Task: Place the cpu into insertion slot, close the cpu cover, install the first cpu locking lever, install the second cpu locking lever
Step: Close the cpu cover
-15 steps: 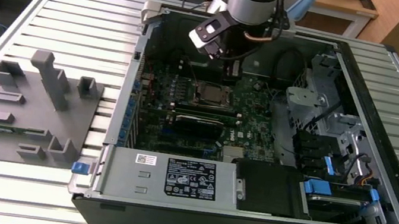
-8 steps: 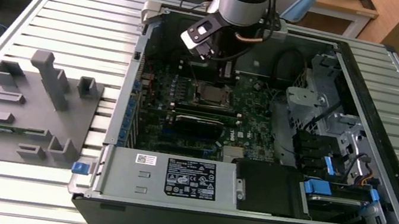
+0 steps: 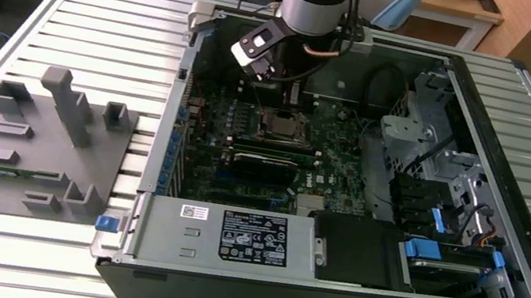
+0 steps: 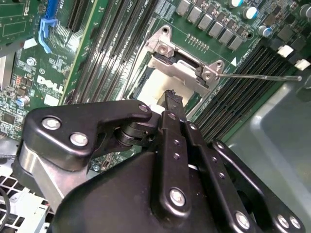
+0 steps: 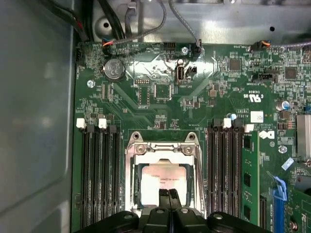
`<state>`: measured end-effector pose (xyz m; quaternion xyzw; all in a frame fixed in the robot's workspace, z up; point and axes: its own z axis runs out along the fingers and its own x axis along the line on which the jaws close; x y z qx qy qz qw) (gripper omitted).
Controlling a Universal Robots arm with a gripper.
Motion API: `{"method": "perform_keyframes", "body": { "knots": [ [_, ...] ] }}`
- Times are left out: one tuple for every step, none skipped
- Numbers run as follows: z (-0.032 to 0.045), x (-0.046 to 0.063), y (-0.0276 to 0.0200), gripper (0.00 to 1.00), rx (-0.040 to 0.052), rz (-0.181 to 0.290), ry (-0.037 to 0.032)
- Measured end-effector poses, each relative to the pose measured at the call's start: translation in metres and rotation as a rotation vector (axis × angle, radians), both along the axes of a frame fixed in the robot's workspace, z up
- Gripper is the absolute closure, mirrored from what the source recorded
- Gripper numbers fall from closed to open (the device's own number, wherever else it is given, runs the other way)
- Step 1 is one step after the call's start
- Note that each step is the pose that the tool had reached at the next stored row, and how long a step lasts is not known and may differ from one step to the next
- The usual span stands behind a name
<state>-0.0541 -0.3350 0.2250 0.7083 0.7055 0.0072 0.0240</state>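
Note:
The cpu (image 5: pixel 163 177), a pale metal square, lies in the insertion slot (image 3: pixel 280 125) on the green board inside the open case. The silvery cpu cover (image 5: pixel 163 149) frames it and looks folded down, its hinge end (image 4: pixel 177 65) at the socket's far side. A thin locking lever (image 4: pixel 257 76) sticks out sideways over the memory slots. My gripper (image 5: pixel 168 194) hangs just above the socket's near edge, fingers together with nothing between them. It also appears in the second wrist view (image 4: pixel 171 97) and the exterior view (image 3: pixel 287 104).
Black memory slots (image 5: pixel 99 174) flank the socket on both sides. The labelled power supply box (image 3: pixel 230 235) stands at the case front and a drive cage (image 3: pixel 451 186) on the exterior view's right. A grey fixture (image 3: pixel 32 144) lies on the table at the exterior view's left.

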Motion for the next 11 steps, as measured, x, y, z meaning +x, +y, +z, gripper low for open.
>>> {"method": "perform_keyframes", "body": {
  "knots": [
    [0.0000, 0.0000, 0.0000, 0.89, -0.0002, 0.000, 0.0001],
    [0.0000, 0.0000, 0.0000, 0.89, -0.0003, 0.000, 0.0000],
    [0.0000, 0.0000, 0.0000, 0.89, -0.0003, 0.000, 0.0000],
    [0.0000, -0.0001, -0.0001, 0.89, -0.0003, 0.000, -0.0001],
    [0.0000, -0.0001, -0.0001, 0.89, -0.0004, 0.000, 0.0000],
    [0.0000, -0.0001, -0.0001, 0.89, -0.0004, 0.000, -0.0001],
    [0.0000, -0.0001, 0.0000, 0.89, -0.0004, 0.000, -0.0001],
    [0.0000, -0.0001, 0.0000, 0.89, -0.0004, 0.000, -0.0001],
    [0.0000, -0.0001, 0.0000, 0.89, -0.0005, 0.000, -0.0001],
    [-0.0001, -0.0001, -0.0001, 0.89, -0.0005, 0.003, 0.0000],
    [-0.0002, -0.0001, 0.0000, 0.89, -0.0004, 0.012, -0.0001]
  ]
}}
